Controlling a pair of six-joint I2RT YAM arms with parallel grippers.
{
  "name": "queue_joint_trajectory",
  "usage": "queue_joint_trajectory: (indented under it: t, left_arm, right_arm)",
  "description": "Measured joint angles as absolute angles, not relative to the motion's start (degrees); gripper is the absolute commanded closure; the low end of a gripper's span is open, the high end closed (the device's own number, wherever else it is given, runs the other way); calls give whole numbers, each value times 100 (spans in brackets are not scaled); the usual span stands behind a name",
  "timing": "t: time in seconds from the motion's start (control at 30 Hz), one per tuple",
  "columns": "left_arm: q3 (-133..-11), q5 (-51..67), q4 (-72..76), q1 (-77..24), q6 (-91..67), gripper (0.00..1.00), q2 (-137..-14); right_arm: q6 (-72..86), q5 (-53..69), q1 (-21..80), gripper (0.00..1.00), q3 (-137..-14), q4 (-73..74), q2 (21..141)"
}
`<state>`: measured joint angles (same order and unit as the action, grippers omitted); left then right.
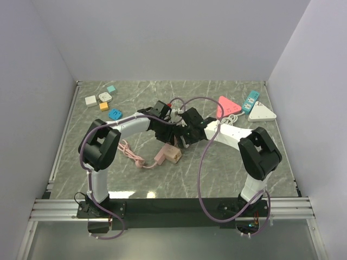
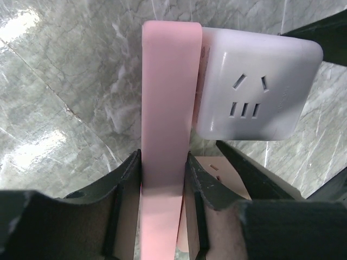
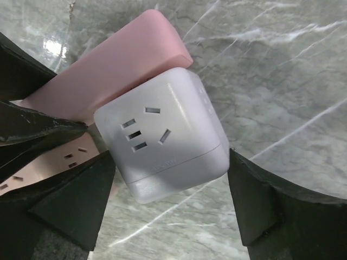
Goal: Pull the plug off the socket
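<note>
**Left gripper** (image 2: 162, 162): pinching the socket, one finger on each broad face of its middle. Judged purpose: an anchor, so the socket stays put under a pull.

**Right gripper** (image 3: 171, 162): fingers spread wide, one on either side of the plug and close against it. Whether they press on it cannot be told. Judged purpose: to take the plug by two opposite sides and draw it straight off.

**Socket** (image 2: 168, 81): pink strip, seen edge-on from the left wrist, reaching both ways from the fingers.

**Plug** (image 3: 162, 135): white cube with slots on its outer face, seated against one face of the socket near its far end. Not yet off.

**Pink block** (image 1: 168, 156): slotted, on the table (image 1: 255, 108) just near of both grippers, plugged into the socket, whose pink cord (image 1: 133, 154) trails left.

**Step judged:** grip on the plug being set; the pull remains.
</note>
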<state>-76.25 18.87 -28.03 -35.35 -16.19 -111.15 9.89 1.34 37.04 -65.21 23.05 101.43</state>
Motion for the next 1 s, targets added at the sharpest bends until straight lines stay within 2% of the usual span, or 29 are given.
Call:
queue_joint_trajectory:
  t: [0.17,0.3,0.47,0.7,1.0]
  left_arm:
    - [-7686,1772,-2891,-3579,-1643,100,-11128]
    - [-7721,1634,-2923,-3660,-1857,100,-11126]
    - [-7756,1463,-2943,-3673,-2359,100,-11128]
    - [-7771,1269,-2847,-3450,-3146,100,-11148]
    - [-7754,1057,-2753,-3232,-3861,100,-11146]
  right_arm:
    - [1490,292,3684,3,-6029,1883,9839]
    - [2231,464,3688,3,-5505,1575,9061]
    - [3494,357,3752,2,-5437,1610,8256]
    - [4731,908,3741,0,-4873,1181,8007]
    - [5570,1933,3498,0,-3575,-360,8088]
